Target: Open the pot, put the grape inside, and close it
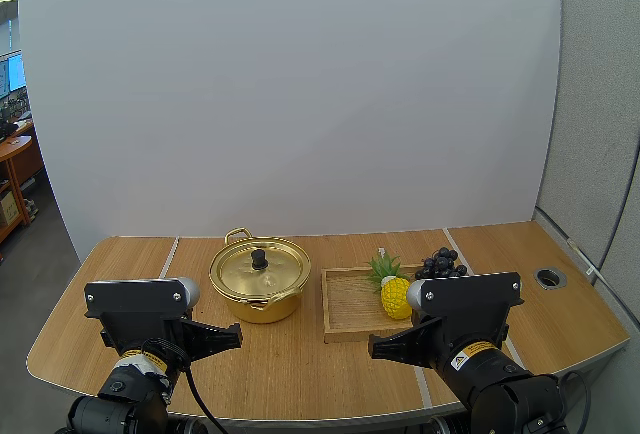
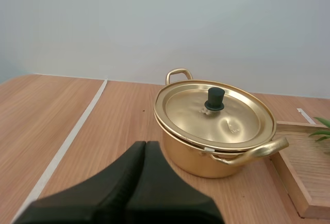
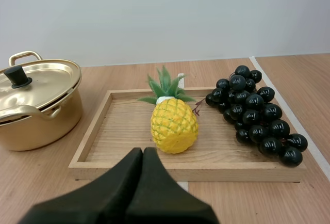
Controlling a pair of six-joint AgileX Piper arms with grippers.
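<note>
Presently: pot [image 1: 258, 284], lid [image 1: 259, 266] seated, mid-way along the surface [image 1: 300, 379], just beside the left edge of the tray [image 1: 350, 309]. Grapes [image 1: 441, 262] lie along its right edge, beside a pineapple [image 1: 394, 296]. Left end effector [image 1: 238, 334] is clenched empty and faces the pot, likely for the lid. Right end effector [image 1: 374, 349] is clenched empty and faces the tray.

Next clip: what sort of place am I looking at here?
Probably a staged robot test bench, not a real kitchen: a wooden table backed by a plain white backdrop, with props laid out, a lidded golden pot beside a wooden tray holding a toy-like pineapple and a bunch of dark grapes.
</note>
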